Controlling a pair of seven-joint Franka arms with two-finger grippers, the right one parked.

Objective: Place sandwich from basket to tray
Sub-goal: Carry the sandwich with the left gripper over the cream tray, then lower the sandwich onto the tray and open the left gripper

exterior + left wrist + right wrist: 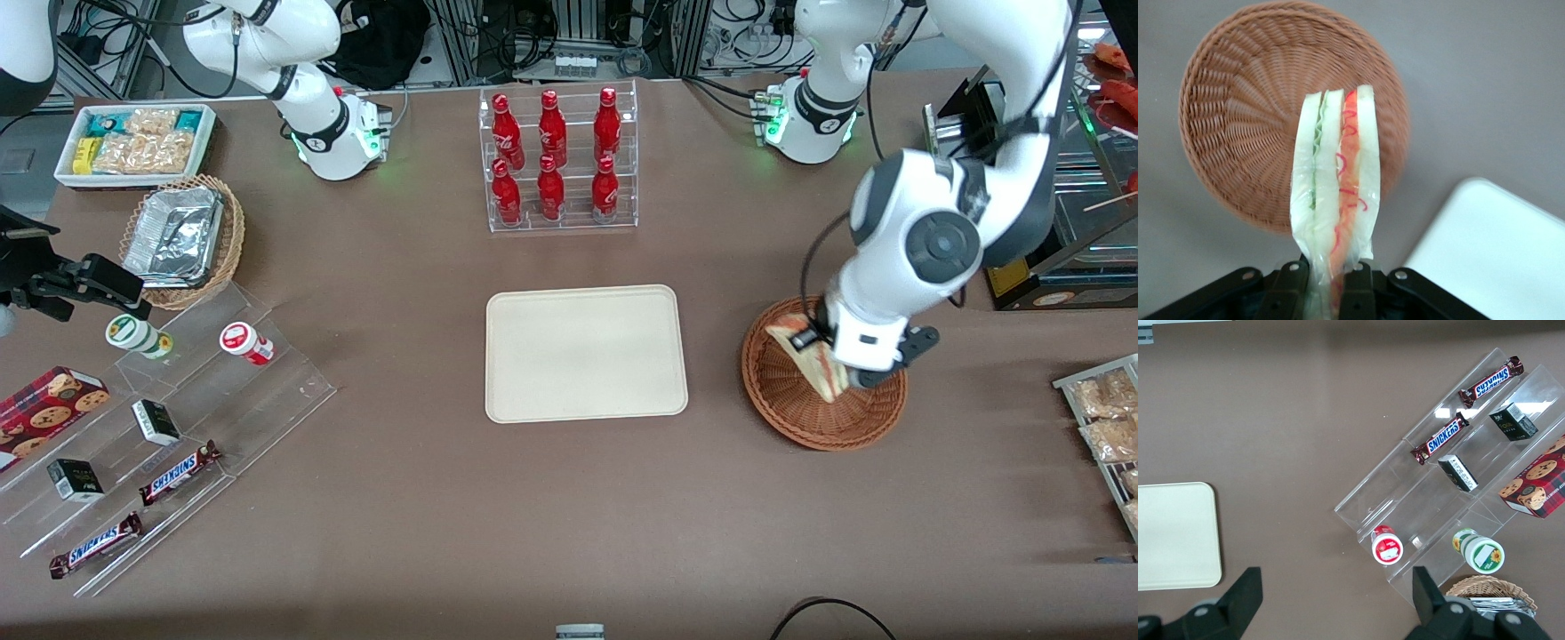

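Note:
My gripper (831, 356) is shut on the sandwich (813, 360), a plastic-wrapped wedge of pale bread with green, red and orange filling, and holds it lifted above the reddish-brown wicker basket (800, 411). In the left wrist view the sandwich (1336, 173) hangs from my gripper (1325, 290) with the basket (1245, 127) empty beneath it. The cream tray (585, 353) lies empty on the table beside the basket, toward the parked arm's end; a corner of it shows in the left wrist view (1491, 247).
A clear rack of red bottles (558, 160) stands farther from the front camera than the tray. Snack packets (1107, 418) lie at the working arm's table edge. A clear stepped shelf with snacks (169, 436), a foil-tray basket (182, 238) and a white snack bin (138, 142) sit toward the parked arm's end.

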